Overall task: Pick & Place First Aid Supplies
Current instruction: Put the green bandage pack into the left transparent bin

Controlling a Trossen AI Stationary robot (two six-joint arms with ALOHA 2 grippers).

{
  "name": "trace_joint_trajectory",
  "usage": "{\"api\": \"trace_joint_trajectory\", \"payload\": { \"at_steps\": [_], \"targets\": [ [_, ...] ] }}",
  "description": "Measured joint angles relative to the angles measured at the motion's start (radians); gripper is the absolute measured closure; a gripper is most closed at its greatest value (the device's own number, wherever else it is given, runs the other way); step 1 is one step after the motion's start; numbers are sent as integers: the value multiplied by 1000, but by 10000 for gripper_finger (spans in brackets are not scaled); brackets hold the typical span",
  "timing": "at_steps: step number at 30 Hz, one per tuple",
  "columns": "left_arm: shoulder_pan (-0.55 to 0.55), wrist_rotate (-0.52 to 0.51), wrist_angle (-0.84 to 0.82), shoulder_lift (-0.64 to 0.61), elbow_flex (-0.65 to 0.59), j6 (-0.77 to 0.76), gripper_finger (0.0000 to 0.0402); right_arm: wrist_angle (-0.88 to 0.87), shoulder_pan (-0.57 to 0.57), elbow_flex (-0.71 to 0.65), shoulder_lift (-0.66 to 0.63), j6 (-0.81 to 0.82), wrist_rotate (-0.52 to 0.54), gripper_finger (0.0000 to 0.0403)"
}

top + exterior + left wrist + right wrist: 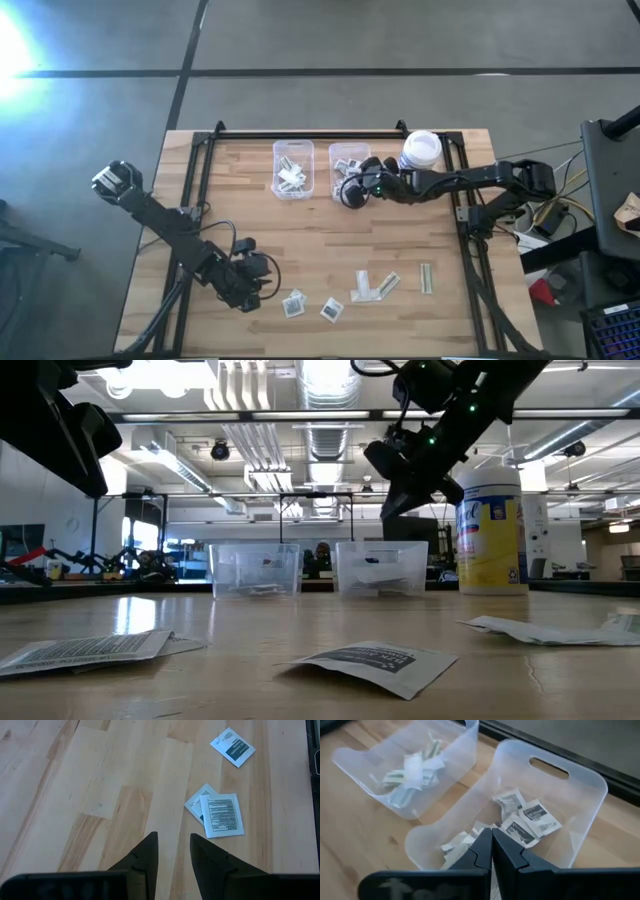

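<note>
Right pincer (pixel 491 851) hangs closed, apparently empty, over the square-packet bin (pixel 580 795); left pincer (pixel 173 851), narrowly parted above bare wood, has 2 overlapping packets (pixel 216 813) just ahead.

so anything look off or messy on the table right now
Nothing damaged or spilled. Loose packets lie scattered along the table's near edge, two square ones overlapping, two strips crossed. The rest sit inside both bins.

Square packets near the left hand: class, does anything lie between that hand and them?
Nothing visible does. The left hand hovers with its fingers apart over bare wood, and the two overlapping square packets lie just ahead on the table, with no object between.
</note>
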Motion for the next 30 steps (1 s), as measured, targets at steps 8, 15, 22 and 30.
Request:
{"api": "trace_joint_trajectory", "payload": {
  "at_steps": [8,15,22,30],
  "targets": [
    [0,0,0,0,0,8,295,-8,1,0,-114,-3,-73,349],
    [0,0,7,0,0,11,253,-9,35,0,-232,28,-379,317],
    [0,0,17,0,0,-7,206,-69,237,0,-281,75,-411,318],
    [0,0,25,0,0,-9,206,-157,489,0,-262,264,-407,339]
  ]
}}
